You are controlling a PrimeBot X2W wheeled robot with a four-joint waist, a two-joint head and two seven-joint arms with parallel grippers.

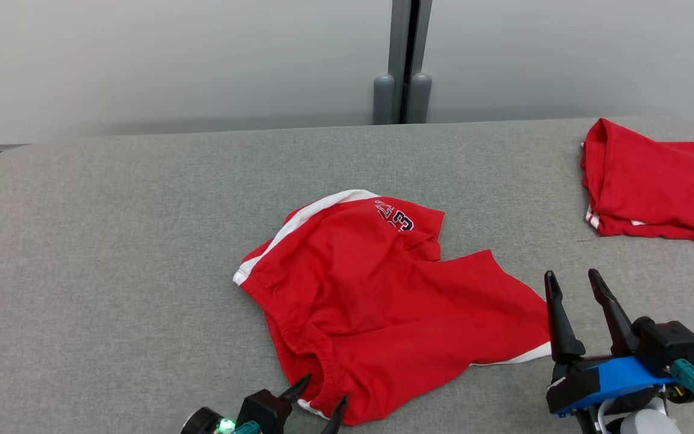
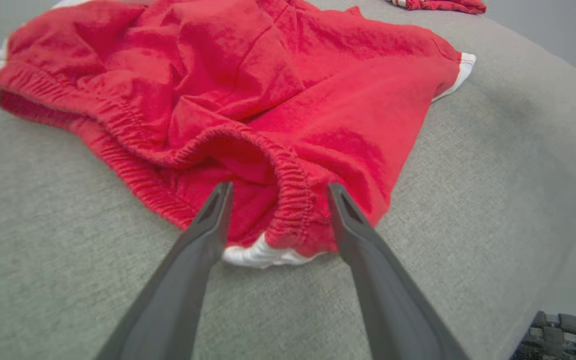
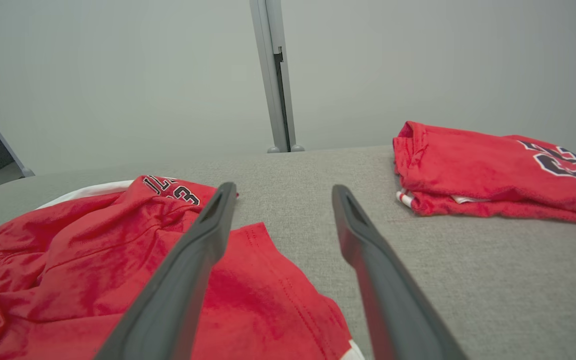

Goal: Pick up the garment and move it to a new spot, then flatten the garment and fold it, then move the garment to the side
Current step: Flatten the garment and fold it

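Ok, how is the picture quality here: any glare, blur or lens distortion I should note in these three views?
Head view: soft even light, no glare, the red shorts sharp. Left wrist view: waistband texture crisp at centre, the table weave smearing toward the right edge. Right wrist view: the post leans from the wide lens, and the folded red garment looks slightly soft.

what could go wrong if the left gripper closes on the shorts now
The left gripper straddles the bunched waistband corner of the shorts; closing may pinch several layers, so they could lift crumpled.
The right gripper is open beside the leg hem, holding nothing; a one-sided lift would likely let the shorts twist.
A folded red garment lies far right on the table; dragging that way might disturb it.
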